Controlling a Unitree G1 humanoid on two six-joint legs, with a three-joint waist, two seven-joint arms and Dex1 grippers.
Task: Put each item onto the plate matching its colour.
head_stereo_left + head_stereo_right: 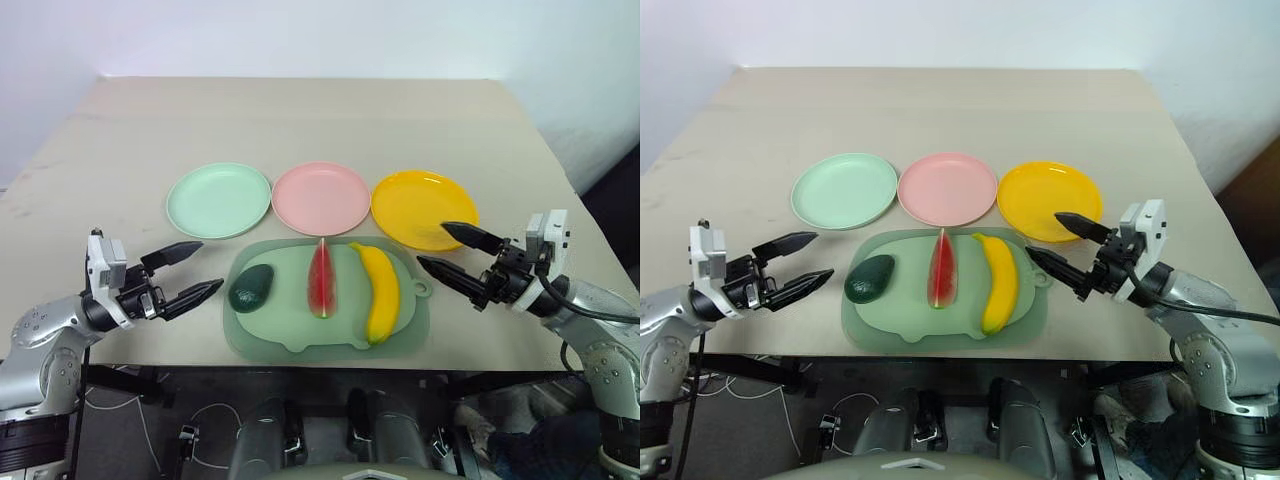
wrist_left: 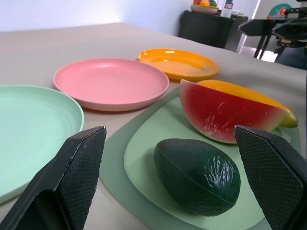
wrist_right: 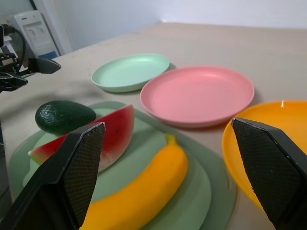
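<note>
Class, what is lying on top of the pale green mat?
On the mat lie an avocado, a watermelon wedge and a banana, side by side and apart. The mat's surface beneath each fruit is covered.

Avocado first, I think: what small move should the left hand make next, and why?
Probably ease the left hand forward and down toward the avocado. That hand is open and empty, hovering beside the mat on the avocado's side. All three fruits lie on the mat, and the mint green plate, just beyond the avocado, has nothing on it.
</note>
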